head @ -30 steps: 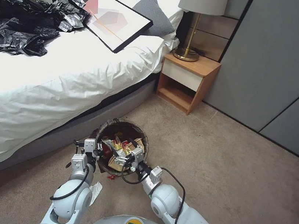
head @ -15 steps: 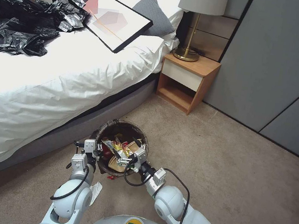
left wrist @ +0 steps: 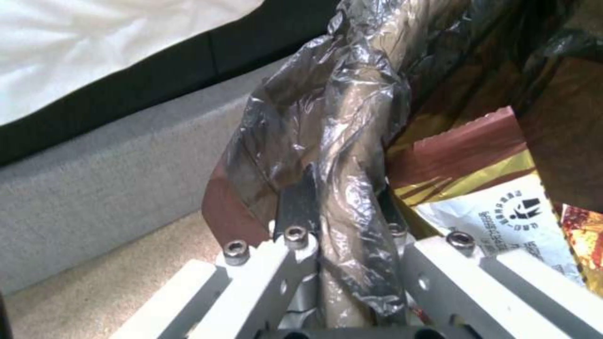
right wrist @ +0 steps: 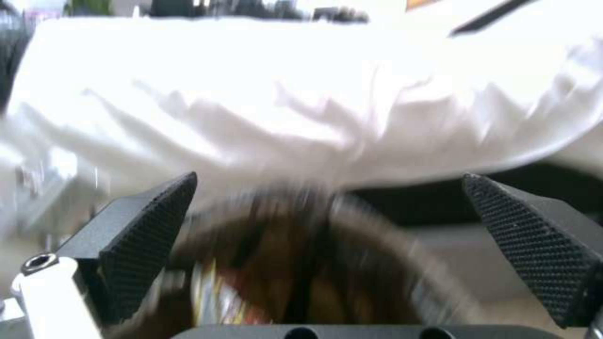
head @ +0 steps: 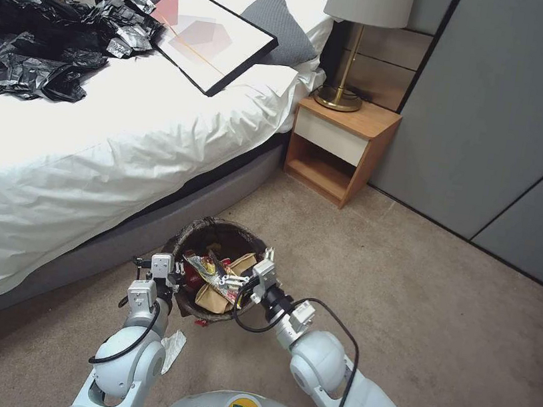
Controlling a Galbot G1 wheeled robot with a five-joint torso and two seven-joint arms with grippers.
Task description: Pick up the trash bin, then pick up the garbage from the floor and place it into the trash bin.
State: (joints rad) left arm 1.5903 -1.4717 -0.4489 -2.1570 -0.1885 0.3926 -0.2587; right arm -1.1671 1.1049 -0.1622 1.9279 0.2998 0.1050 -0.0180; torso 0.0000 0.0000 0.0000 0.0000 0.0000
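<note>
the left gripper [head: 174, 275] is clamped on the near-left rim of the trash bin [head: 195, 232]; in the left wrist view its fingers [left wrist: 300, 202] pinch the lip through the crumpled grey, see-through liner [left wrist: 314, 127]. the bin sits low on the carpet [head: 405, 303] at about 12 o'clock from the robot's base, just beside the bed [head: 92, 138], which rises at 10 o'clock. the right gripper [head: 232, 281] hovers over the bin's mouth at its 4 o'clock edge, pads [right wrist: 148, 221] spread wide with nothing between them.

inside lies the garbage [head: 211, 276]: snack wrappers, a tan paper bag, something red. all of it looks feather-light, crinkly and easily crushed. the bin itself is likely light but stiff, and the liner film is slippery, so a grip on the rim should bite plastic and film together or it may slide.

a white tissue [head: 173, 346] lies on the carpet at 7 o'clock of the bin; soft and limp, best pinched at a raised fold.
</note>
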